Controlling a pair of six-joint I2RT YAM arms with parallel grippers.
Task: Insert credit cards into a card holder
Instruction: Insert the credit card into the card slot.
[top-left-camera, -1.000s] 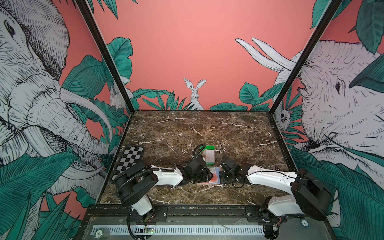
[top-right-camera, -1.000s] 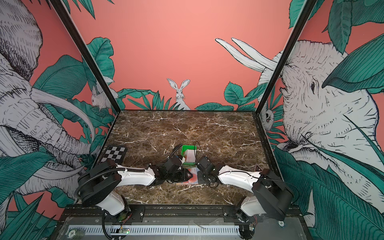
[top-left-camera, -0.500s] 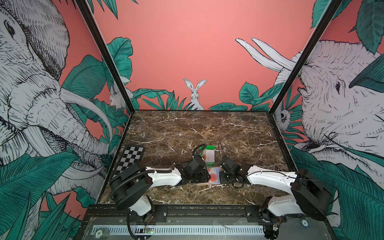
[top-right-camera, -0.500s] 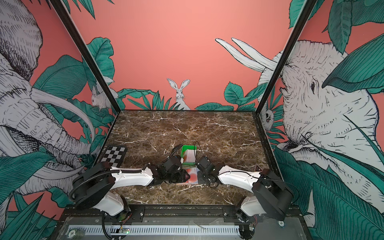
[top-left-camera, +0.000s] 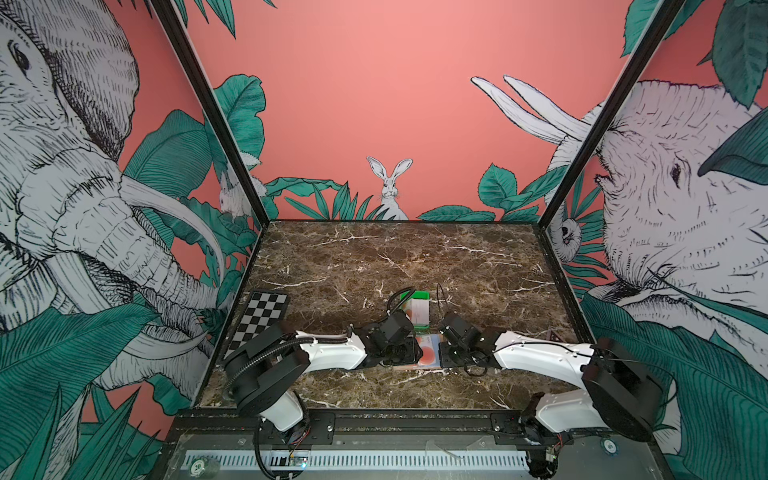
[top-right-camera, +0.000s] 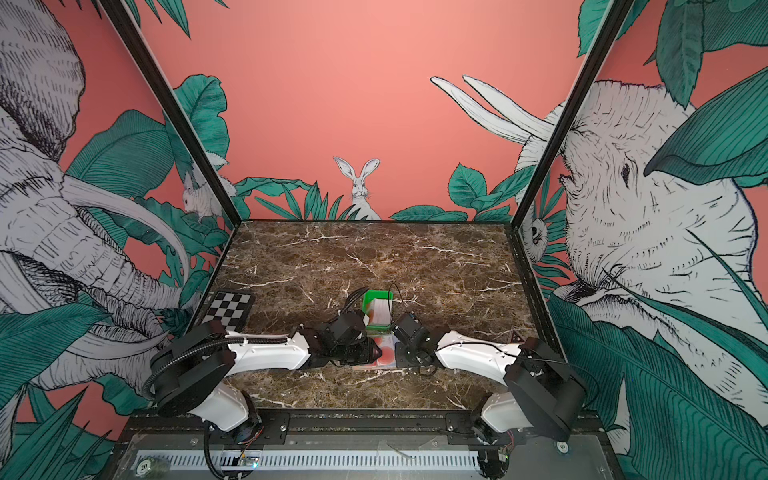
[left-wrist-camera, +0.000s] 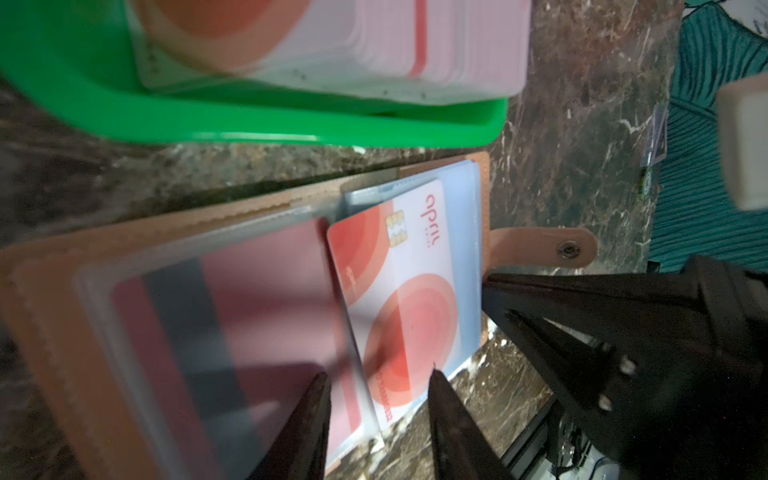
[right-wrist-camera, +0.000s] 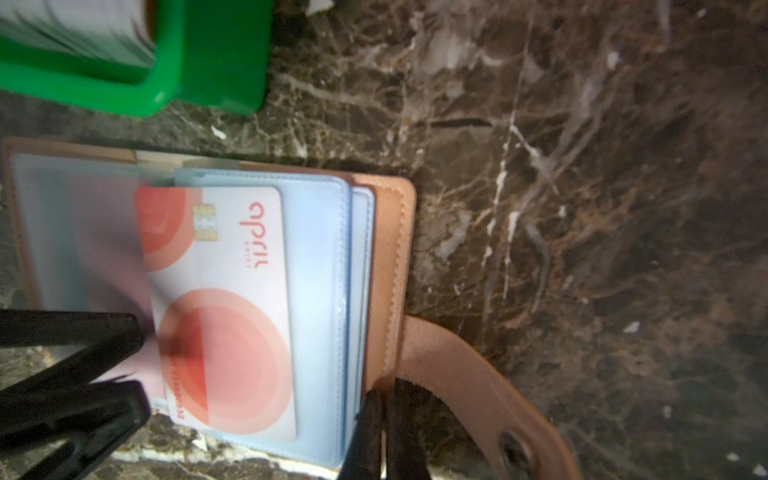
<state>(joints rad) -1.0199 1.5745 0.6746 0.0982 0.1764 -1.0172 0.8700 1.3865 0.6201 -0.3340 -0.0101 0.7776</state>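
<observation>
On the brown marble bench (top-left-camera: 374, 257), near its middle, I see the green plastic tray (top-left-camera: 420, 296) holding a stack of pale credit cards (left-wrist-camera: 332, 41). Just at the tray's 6 o'clock the tan leather-like card holder (left-wrist-camera: 41, 316) lies spread open. A white credit card with red-orange circles (left-wrist-camera: 407, 299) rests on its pale blue sleeves. My left gripper (left-wrist-camera: 378, 374) reaches in from 9 o'clock, jaws narrowly apart over the card's end. My right gripper (right-wrist-camera: 384, 399), from 3 o'clock, has its jaws closed at the holder's edge.
</observation>
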